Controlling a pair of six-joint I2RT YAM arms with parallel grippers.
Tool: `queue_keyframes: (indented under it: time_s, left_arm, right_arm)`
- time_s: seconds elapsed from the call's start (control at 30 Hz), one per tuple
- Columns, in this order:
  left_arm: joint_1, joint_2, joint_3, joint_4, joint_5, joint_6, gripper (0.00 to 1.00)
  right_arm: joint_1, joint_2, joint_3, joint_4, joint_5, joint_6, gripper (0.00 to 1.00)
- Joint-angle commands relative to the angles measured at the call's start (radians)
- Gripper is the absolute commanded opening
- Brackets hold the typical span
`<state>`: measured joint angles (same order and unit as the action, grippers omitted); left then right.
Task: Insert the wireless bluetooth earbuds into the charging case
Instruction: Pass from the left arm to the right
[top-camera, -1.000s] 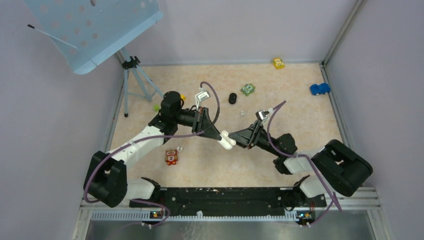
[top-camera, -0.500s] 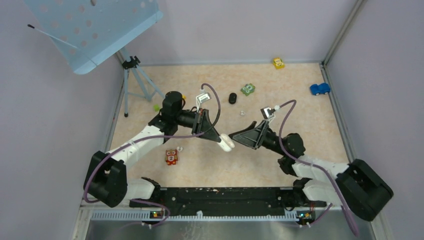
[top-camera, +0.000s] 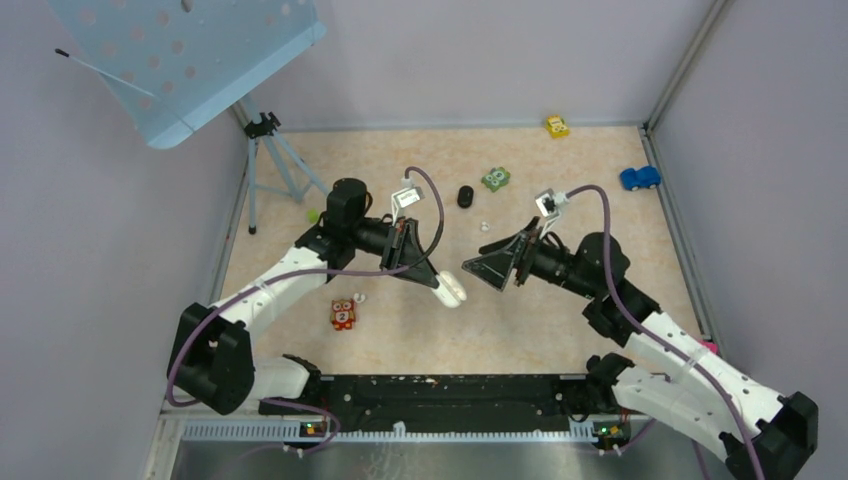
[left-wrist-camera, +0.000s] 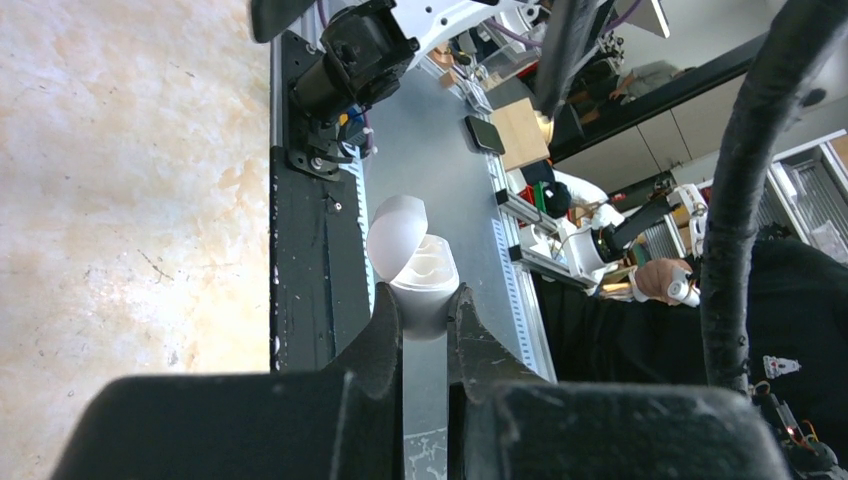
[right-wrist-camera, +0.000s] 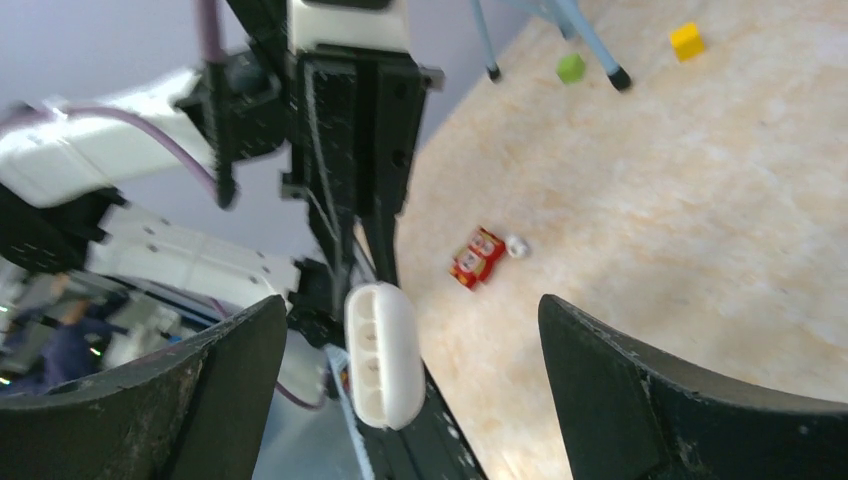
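Marbled beige table (top-camera: 600, 250): left gripper (top-camera: 438, 281) pinches the open white charging case (top-camera: 452, 290). Right gripper (top-camera: 473, 268), jaws spread wide, faces it from just right, apart. 1 white earbud (top-camera: 360, 297) lies left of both.

The right gripper (top-camera: 481, 276) now stands back from the charging case (top-camera: 451, 291) (touching it a second ago), jaws spread wide, drawn rightward.

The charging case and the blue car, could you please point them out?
charging case (right-wrist-camera: 382, 352): right wrist view, middle of its white body.
blue car (top-camera: 640, 178): top external view, middle of its body.
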<state>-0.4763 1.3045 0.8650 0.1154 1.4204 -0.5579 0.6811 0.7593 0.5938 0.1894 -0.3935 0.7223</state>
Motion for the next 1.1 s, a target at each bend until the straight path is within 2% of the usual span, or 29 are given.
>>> queue_keyframes:
  time_s: [0.0, 0.13, 0.23, 0.37, 0.53, 0.8, 0.97, 1.07]
  left_arm:
    - [-0.004, 0.003, 0.070, -0.102, 0.056, 0.123, 0.00]
    - [-0.004, 0.007, 0.078, -0.108, 0.040, 0.126, 0.00]
    - [-0.003, 0.006, 0.081, -0.100, 0.035, 0.120, 0.00]
    - [-0.003, 0.006, 0.081, -0.099, 0.033, 0.116, 0.00]
    - [-0.003, 0.007, 0.074, -0.099, 0.036, 0.114, 0.00]
    - [-0.003, 0.013, 0.068, -0.099, 0.031, 0.115, 0.00]
    - [-0.003, 0.010, 0.070, -0.096, 0.030, 0.115, 0.00]
    - [-0.003, 0.010, 0.071, -0.096, 0.027, 0.115, 0.00]
  right_arm:
    - [0.031, 0.062, 0.126, -0.285, -0.014, -0.222, 0.93]
    - [0.060, 0.096, 0.151, -0.273, -0.042, -0.244, 0.90]
    - [0.068, 0.131, 0.161, -0.278, -0.062, -0.252, 0.81]
    - [0.074, 0.132, 0.131, -0.203, -0.086, -0.224, 0.67]
    - [0.074, 0.147, 0.117, -0.157, -0.118, -0.205, 0.58]
    - [0.074, 0.181, 0.113, -0.119, -0.173, -0.190, 0.49]
    - [0.074, 0.195, 0.110, -0.110, -0.194, -0.187, 0.38]
    - [0.074, 0.199, 0.104, -0.097, -0.204, -0.181, 0.36]
